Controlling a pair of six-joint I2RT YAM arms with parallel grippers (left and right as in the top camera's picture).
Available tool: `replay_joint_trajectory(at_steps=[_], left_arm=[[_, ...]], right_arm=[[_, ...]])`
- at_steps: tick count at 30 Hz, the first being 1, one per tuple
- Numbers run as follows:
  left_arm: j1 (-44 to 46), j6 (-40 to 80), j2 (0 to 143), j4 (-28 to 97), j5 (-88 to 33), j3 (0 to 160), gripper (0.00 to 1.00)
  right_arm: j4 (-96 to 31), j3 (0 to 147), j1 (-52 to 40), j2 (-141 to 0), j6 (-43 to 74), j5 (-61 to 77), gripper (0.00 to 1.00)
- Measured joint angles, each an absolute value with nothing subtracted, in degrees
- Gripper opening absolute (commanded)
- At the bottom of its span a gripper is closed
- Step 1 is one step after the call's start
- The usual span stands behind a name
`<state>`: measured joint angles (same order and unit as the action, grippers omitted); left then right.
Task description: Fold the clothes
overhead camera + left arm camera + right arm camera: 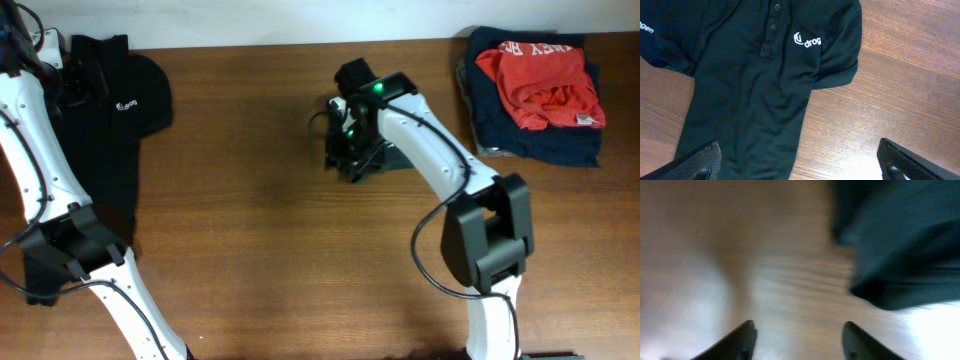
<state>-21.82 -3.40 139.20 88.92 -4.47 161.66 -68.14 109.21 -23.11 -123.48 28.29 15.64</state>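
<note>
Right claw (797,330) spread, empty, beside rumpled soft black clothes (900,245); left claw (799,150) wide, empty.

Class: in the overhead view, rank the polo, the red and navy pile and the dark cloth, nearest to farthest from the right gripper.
1. the dark cloth, just beside the right gripper, mid-table.
2. the red and navy pile, far right corner.
3. the polo, far left edge.
</note>
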Motion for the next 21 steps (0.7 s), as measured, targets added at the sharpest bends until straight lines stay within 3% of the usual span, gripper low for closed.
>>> replay_joint_trajectory(at_steps=[10, 21], left_arm=[[-21.82, -3.40, 139.20, 88.92, -5.21, 161.66, 0.99], [-21.82, -3.40, 139.20, 88.92, -5.80, 161.66, 0.99]], right_arm=[[-66.08, 107.55, -15.84, -121.75, 46.30, 4.71, 0.70], [-55.46, 94.96, -15.62, -121.75, 54.33, 4.25, 0.69]])
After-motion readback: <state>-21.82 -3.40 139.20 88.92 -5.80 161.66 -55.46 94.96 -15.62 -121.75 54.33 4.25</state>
